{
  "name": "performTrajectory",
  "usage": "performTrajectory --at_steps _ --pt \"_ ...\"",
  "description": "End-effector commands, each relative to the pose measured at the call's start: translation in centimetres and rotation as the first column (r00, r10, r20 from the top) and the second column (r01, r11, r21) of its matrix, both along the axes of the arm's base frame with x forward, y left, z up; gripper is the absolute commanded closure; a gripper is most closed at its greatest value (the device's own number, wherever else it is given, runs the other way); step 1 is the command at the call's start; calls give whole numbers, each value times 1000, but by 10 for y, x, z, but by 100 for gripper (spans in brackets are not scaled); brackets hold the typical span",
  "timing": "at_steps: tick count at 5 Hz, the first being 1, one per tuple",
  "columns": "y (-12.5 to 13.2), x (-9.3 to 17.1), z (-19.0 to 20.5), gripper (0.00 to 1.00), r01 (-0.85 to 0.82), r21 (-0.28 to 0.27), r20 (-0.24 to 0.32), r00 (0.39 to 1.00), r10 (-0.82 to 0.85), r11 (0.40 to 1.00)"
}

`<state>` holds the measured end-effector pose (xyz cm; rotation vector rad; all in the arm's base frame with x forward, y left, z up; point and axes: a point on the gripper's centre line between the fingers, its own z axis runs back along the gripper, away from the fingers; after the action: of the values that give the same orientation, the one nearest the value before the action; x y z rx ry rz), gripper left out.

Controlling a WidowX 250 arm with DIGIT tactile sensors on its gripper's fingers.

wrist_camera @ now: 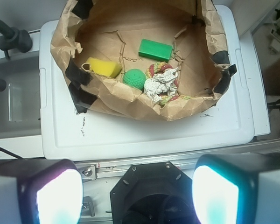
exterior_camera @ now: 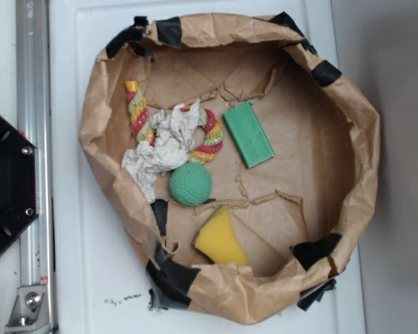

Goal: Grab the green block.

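The gripper (wrist_camera: 137, 186) hangs wide open and empty, well back from the paper bag (wrist_camera: 107, 100), probably for a full view. The green block (wrist_camera: 155, 49) lies flat far ahead of it, beyond the green ball (wrist_camera: 134, 78) and rope toy (wrist_camera: 162, 83).

Paper bin (exterior_camera: 366, 139) holds green ball (exterior_camera: 191, 184), yellow sponge (exterior_camera: 219, 239), rope toy (exterior_camera: 141, 111)
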<state>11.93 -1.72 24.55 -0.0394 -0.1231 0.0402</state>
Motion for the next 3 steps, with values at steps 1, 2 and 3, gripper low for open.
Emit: performTrajectory --at_steps 1,2,3 --pt "0 0 0 0 0 0 0 1000 0 1000" --pt "12 50 -37 0 96 49 30 995 -98 994" --pt "14 91 -63 0 127 78 3 992 -128 989"
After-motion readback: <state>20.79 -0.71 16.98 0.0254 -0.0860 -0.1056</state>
